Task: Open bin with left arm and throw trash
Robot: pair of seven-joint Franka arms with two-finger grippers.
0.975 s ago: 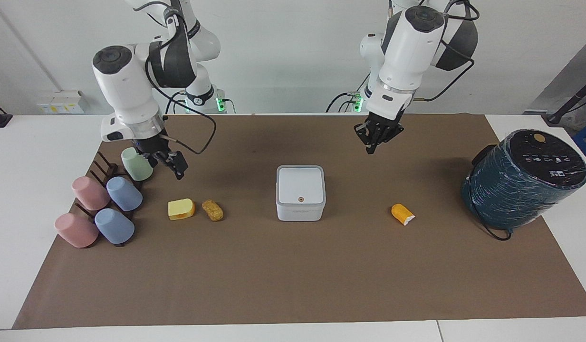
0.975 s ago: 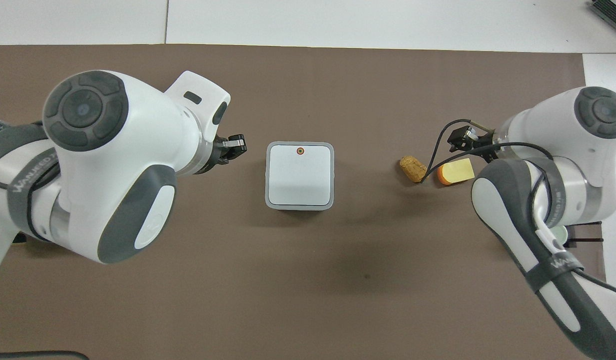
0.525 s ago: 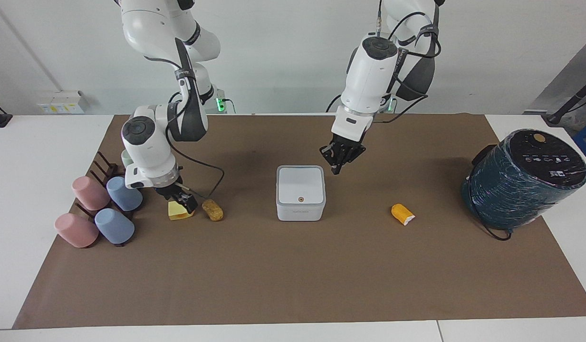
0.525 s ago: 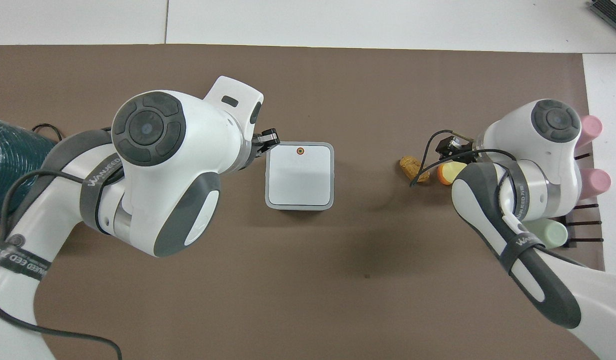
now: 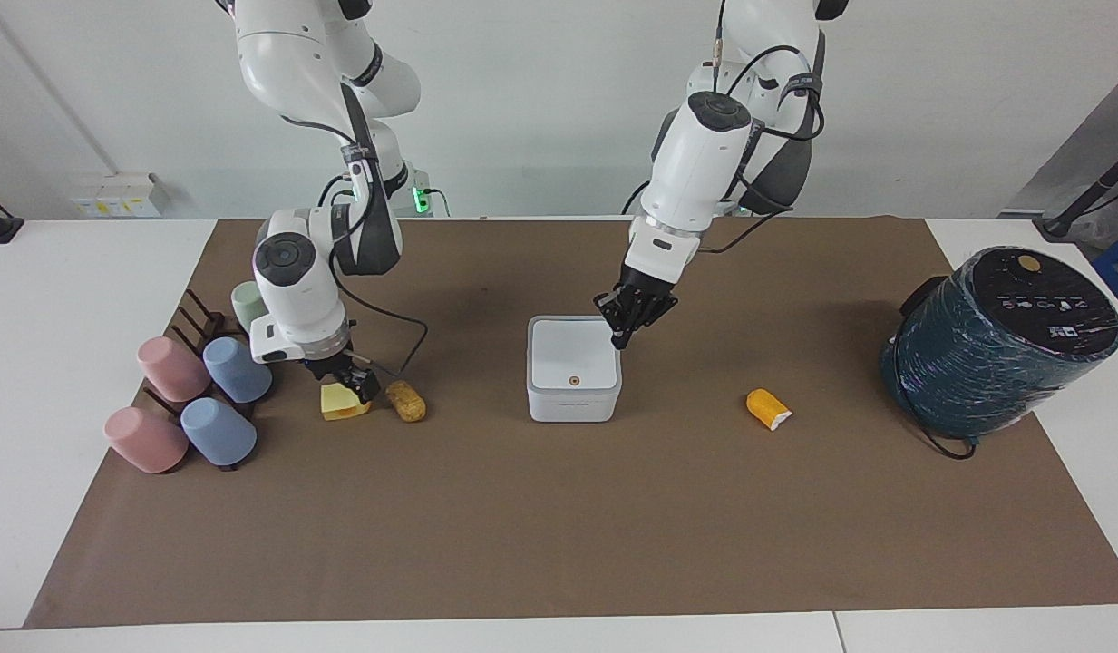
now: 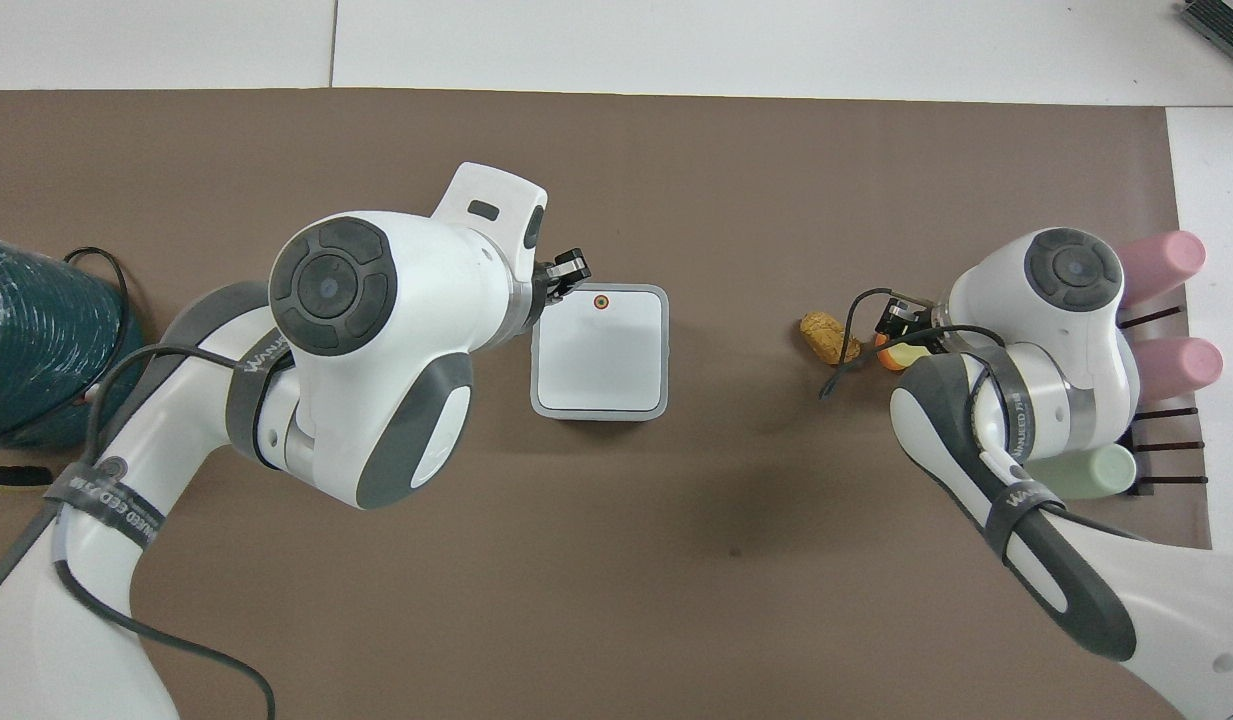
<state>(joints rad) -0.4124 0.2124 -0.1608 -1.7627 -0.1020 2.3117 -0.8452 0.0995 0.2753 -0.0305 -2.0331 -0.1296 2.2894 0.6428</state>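
— Where did the bin stand?

— Mid-mat, lid down, its round button on the lid's edge farther from the robots. The left gripper hung over the lid's corner toward the left arm's end, on the same side as the button. Its fingers looked pressed together, with nothing between them. Whether the tips touched the lid could not be told.

— And the trash?

— Three bits, all on the mat. The yellow wedge lay toward the right arm's end, just beside the tan oblong. The orange piece lay alone toward the left arm's end, between the bin and the teal cylinder.

— The right gripper?

— Down on the wedge, its fingers either side of the top. It could not be told whether they pinched the block or stood spread around it.

— Anything else there?

— Pastel cups on a dark rack, beside the wedge at that end of the mat.
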